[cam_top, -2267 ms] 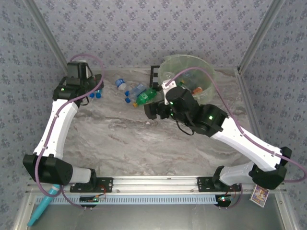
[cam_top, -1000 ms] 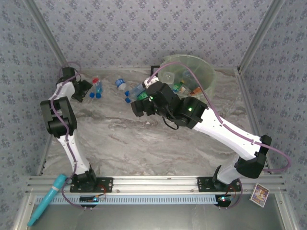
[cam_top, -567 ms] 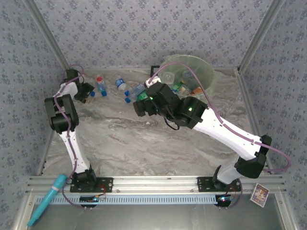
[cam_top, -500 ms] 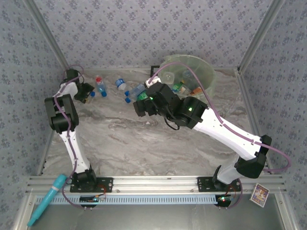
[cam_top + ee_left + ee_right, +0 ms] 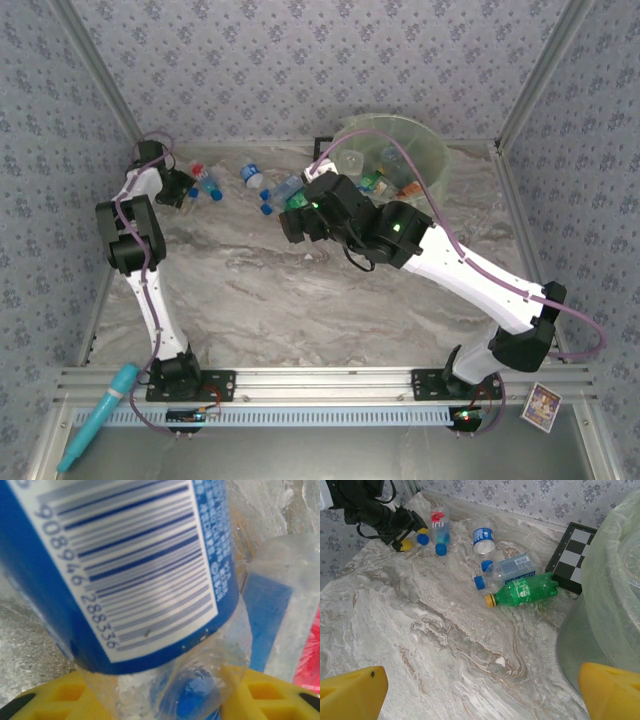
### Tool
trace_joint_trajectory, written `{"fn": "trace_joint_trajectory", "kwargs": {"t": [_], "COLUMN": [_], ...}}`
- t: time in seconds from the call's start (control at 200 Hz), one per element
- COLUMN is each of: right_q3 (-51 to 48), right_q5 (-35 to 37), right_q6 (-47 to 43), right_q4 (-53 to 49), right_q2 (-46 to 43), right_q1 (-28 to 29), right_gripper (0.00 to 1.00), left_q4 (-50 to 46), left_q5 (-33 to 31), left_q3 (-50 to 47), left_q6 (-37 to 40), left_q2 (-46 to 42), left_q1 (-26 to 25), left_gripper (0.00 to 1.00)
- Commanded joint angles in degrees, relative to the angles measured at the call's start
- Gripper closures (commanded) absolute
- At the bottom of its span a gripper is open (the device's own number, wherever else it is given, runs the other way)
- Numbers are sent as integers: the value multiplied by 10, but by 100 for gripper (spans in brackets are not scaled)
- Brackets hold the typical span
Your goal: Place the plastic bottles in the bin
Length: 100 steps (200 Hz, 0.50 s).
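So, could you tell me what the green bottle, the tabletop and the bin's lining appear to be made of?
The green bottle looks like translucent glossy plastic: highlights shine on it. The tabletop looks like grey-veined marble, though it may be printed laminate. The bin wears a thin translucent pale-green plastic bag, wrinkled over its wall.

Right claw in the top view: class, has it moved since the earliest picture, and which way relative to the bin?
Yes. The right claw has shifted left, farther from the bin, which has stayed put.
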Motion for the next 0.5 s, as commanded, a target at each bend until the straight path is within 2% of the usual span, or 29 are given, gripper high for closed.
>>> {"fn": "trace_joint_trajectory", "kwargs": {"t": [0.0,0.045,0.295,0.495], "right_q3": [19,19,24,27], "right_q5": [7,7,0,-2], "right_q6": [10,10,7,7], "right_q4": [-5,-5,-5,-9], "right_q2": [7,8,15,15], "right_q1": [1,1,-1,-3], "right_gripper": [0,0,0,0], "left_q4": [-4,-2,6,21], "left_q5": [9,8,-5,-10], "left_q3": [3,-3,-30,-75], "left_q6": [-2,-5,0,11], "left_q2": [5,-1,-41,-114], "left_q1": [0,1,4,6], "left_gripper": [56,59,57,57]}}
